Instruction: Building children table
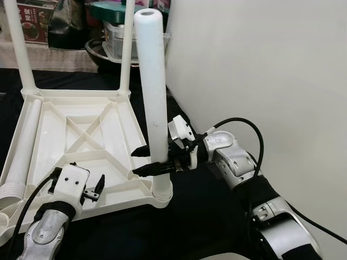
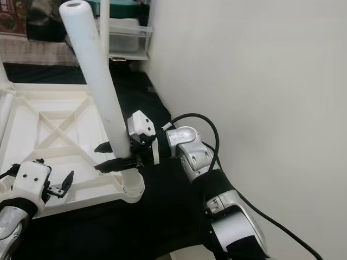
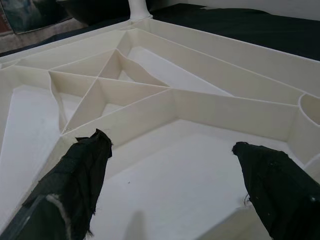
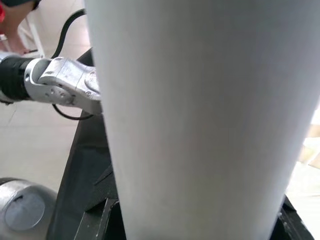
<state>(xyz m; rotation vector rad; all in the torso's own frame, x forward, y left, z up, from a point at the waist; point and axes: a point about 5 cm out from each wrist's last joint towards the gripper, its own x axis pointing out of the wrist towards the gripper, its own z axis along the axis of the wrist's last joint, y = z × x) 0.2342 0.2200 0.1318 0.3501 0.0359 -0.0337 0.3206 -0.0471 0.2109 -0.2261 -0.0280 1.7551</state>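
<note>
Table leg [image 1: 154,92] seated in the near right corner socket of the inverted white tabletop [image 1: 81,135].

The leg stands nearly upright, leaning slightly. The right gripper [image 1: 145,161] is closed around its lower part, one finger on each side, just above the socket. The left gripper [image 1: 87,187] hovers over the near edge of the tabletop, fingers spread and empty. Two legs stand in the far corners; what appears to be a fourth lies along the left edge [image 1: 21,146]. A black surface [image 1: 206,216] lies beneath.

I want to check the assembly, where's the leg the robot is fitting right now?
The leg stands in the tabletop's near right corner socket, in front of the robot, with the right gripper clamped around it low down.
</note>
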